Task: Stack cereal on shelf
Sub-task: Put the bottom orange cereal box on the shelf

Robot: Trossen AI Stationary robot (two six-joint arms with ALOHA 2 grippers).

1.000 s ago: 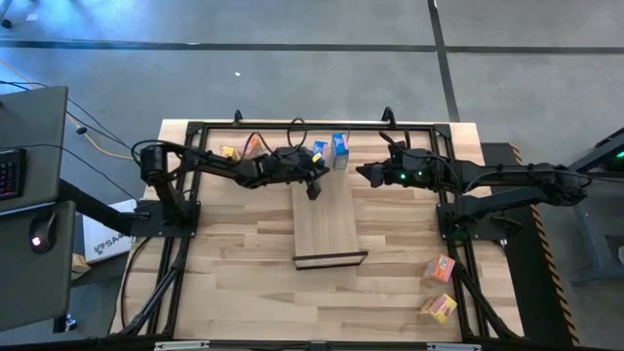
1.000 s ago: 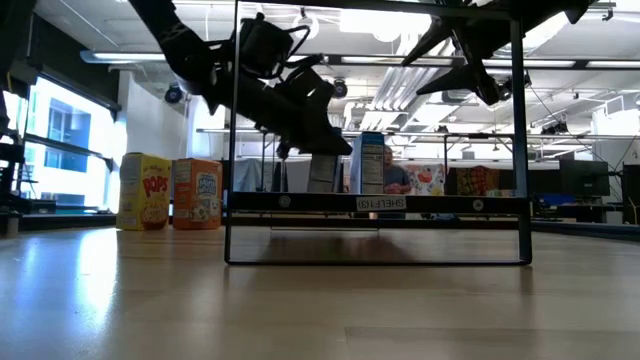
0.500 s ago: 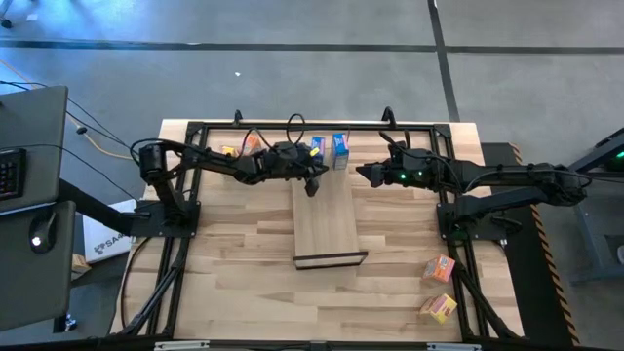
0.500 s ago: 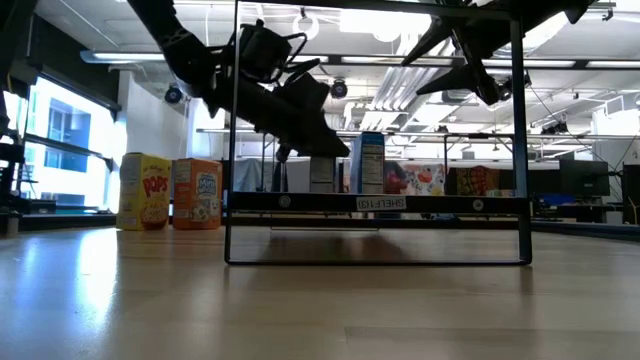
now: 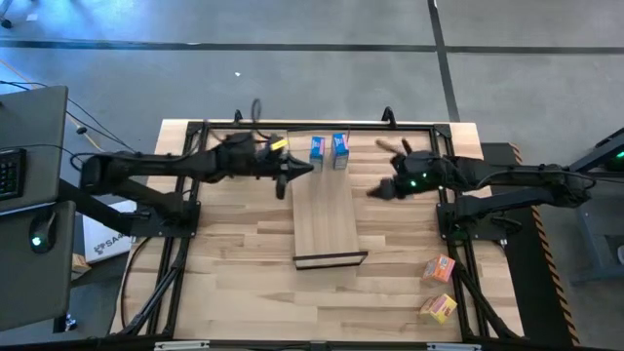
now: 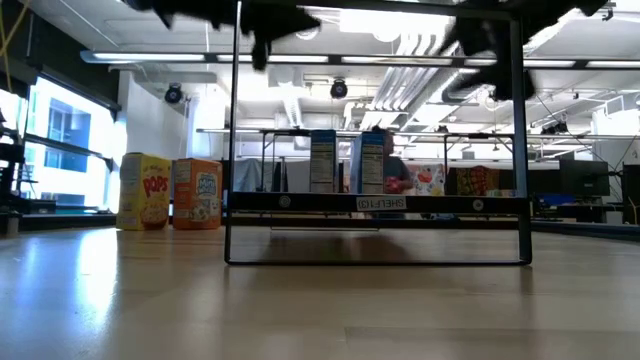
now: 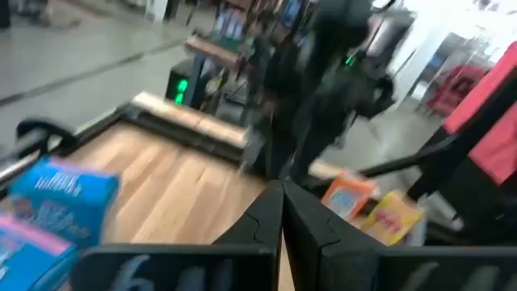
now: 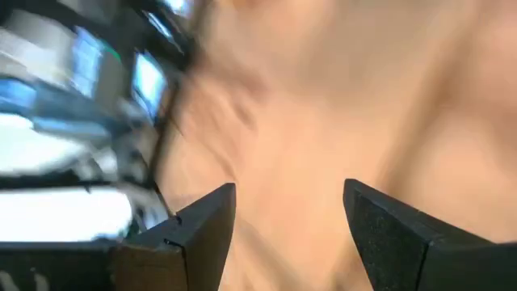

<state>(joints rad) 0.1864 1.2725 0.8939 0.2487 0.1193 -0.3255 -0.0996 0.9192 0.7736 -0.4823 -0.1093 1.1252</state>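
Note:
Two blue cereal boxes point(image 5: 317, 149) point(image 5: 339, 149) stand upright side by side on their bases at the far end of the shelf point(image 5: 327, 224); the low view shows them on the board point(image 6: 323, 160) point(image 6: 372, 160). A yellow box point(image 6: 143, 190) and an orange box point(image 6: 196, 193) stand on the table's far left. Another orange-pink box point(image 5: 439, 269) and a yellow one point(image 5: 439, 307) lie near the table's right near corner. My left gripper point(image 5: 283, 180) point(image 7: 283, 202) is shut and empty, above the left part of the shelf. My right gripper point(image 5: 375, 190) point(image 8: 287, 226) is open and empty, right of the shelf.
Black frame rails run along the table's edges point(image 5: 312, 125), and the arm bases stand at its left point(image 5: 171, 210) and right point(image 5: 468, 210) sides. Bare tabletop lies on both sides of the shelf point(image 5: 234, 253). A desk with a keyboard point(image 5: 12, 171) stands beyond the table's left edge.
My left gripper has pulled away from the blue box toward the table's left and risen; that box stays standing on the shelf beside the other blue one. My right gripper has shifted a little toward the near edge and the right.

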